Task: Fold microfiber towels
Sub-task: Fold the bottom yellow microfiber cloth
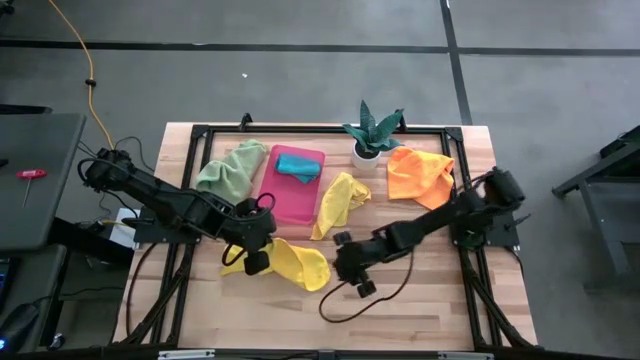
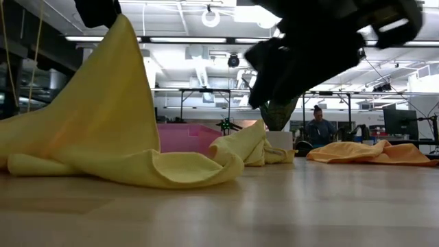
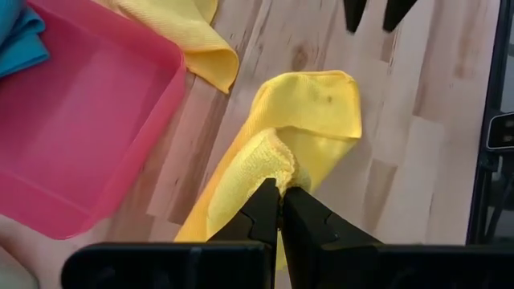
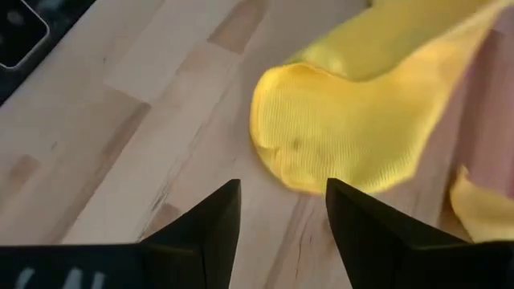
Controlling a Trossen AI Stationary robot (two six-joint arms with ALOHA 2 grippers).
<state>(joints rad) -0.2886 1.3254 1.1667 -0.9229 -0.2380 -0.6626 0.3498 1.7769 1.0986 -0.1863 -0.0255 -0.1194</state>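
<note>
A yellow towel (image 1: pixel 292 263) lies at the table's near middle, one end raised to a peak (image 2: pixel 118 41) by my left gripper (image 1: pixel 256 247), which is shut on it. My right gripper (image 1: pixel 340 264) hovers open just right of that towel's free end (image 4: pixel 337 120), touching nothing. A second yellow towel (image 1: pixel 338 203) lies crumpled beside the pink tray (image 1: pixel 290 205), and a teal towel (image 1: pixel 298 165) lies in the tray. A pale green towel (image 1: pixel 232 168) lies at the far left and an orange one (image 1: pixel 420 175) at the far right. My left gripper pinches a bunched edge of the yellow towel (image 3: pixel 277 160) between its two fingers, which slant down from the table's left side. The towel hangs from the fingers in a slack slope. Its far end (image 3: pixel 321 100) and lower folds (image 2: pixel 171 171) rest on the table.
A potted plant (image 1: pixel 370 135) stands at the far edge between the tray and the orange towel. A black cable (image 1: pixel 350 300) loops above the table from my right arm. Bare wood (image 1: pixel 420 300) lies at the near right.
</note>
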